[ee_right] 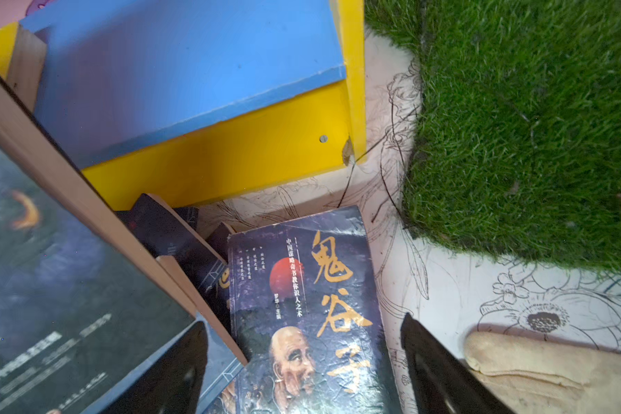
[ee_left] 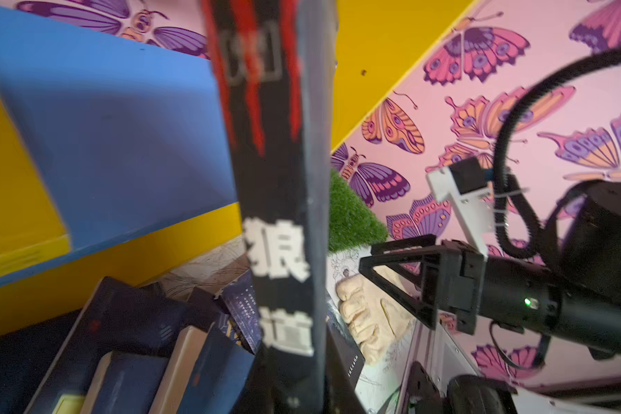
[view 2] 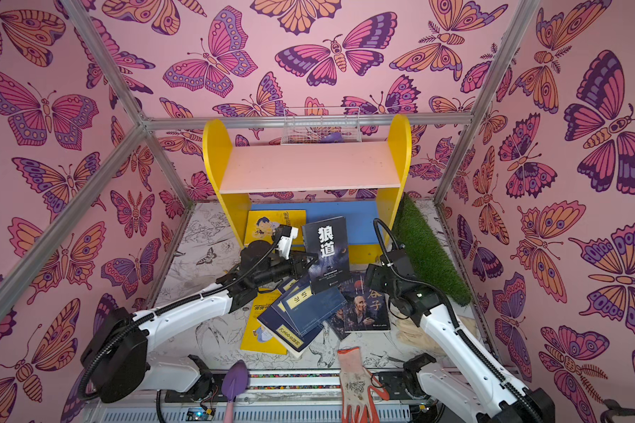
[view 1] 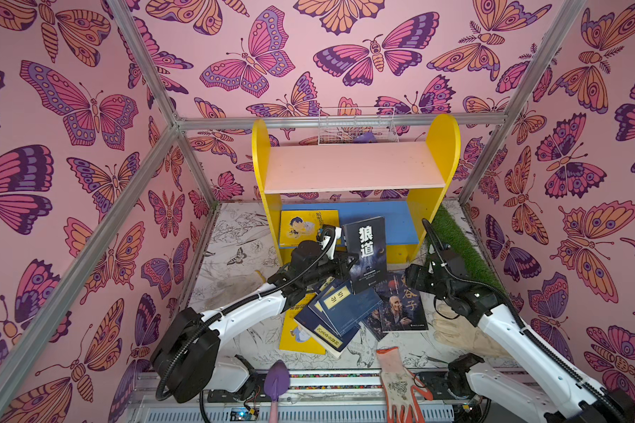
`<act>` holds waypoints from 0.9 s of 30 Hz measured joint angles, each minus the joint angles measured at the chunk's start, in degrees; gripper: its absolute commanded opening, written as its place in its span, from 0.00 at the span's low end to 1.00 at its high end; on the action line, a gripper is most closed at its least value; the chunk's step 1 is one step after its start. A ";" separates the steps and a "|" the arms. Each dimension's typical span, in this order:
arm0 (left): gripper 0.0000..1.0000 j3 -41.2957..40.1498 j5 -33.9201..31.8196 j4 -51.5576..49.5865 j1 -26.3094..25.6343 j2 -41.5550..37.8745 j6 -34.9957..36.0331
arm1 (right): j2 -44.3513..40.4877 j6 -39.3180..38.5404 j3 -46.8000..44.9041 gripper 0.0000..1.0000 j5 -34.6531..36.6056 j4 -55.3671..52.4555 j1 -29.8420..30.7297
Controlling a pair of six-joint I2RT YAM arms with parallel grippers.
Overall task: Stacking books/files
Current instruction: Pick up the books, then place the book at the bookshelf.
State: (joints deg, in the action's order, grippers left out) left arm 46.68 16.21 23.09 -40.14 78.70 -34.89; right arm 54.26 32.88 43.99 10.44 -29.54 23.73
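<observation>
Wolf book (view 1: 367,249): left jaws clamp its spine edge; right jaws spread above portrait book (view 1: 400,311).

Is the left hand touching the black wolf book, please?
Touching: both top views show the left hand shut on an edge of the raised black wolf book.

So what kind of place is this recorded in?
Looks like a staged robot booth, not a real room: butterfly-print walls on a metal frame, a small yellow shelf and scattered books.
</observation>
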 measured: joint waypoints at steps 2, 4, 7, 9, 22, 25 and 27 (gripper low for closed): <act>0.00 -2.89 -4.31 3.56 0.20 -1.55 -3.45 | 0.17 -0.15 0.42 0.85 0.24 0.50 0.22; 0.00 -5.07 -8.35 6.47 0.28 -3.50 -6.73 | 0.20 -0.39 0.72 0.86 0.35 0.66 0.39; 0.00 -8.72 -16.22 12.07 0.42 -7.32 -12.57 | 0.39 -1.42 1.79 0.86 0.48 0.66 0.85; 0.00 -10.23 -20.76 15.58 0.70 -8.96 -16.35 | 0.46 -1.88 2.60 0.86 0.48 0.66 1.33; 0.00 -11.17 -44.33 31.26 1.66 -1.57 -39.08 | 1.64 -2.97 3.76 0.85 -0.11 1.46 2.54; 0.00 -10.71 -46.27 32.46 1.60 2.80 -42.60 | 1.66 -3.02 3.76 0.85 -0.44 1.57 2.67; 0.00 -10.51 -47.71 32.50 1.46 4.57 -44.09 | 1.66 -3.23 3.76 0.85 -0.63 1.57 2.67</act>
State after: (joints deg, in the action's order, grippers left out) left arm 36.16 -31.51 55.59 -38.68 83.26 -78.98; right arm 55.92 29.65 47.75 9.80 -27.97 26.39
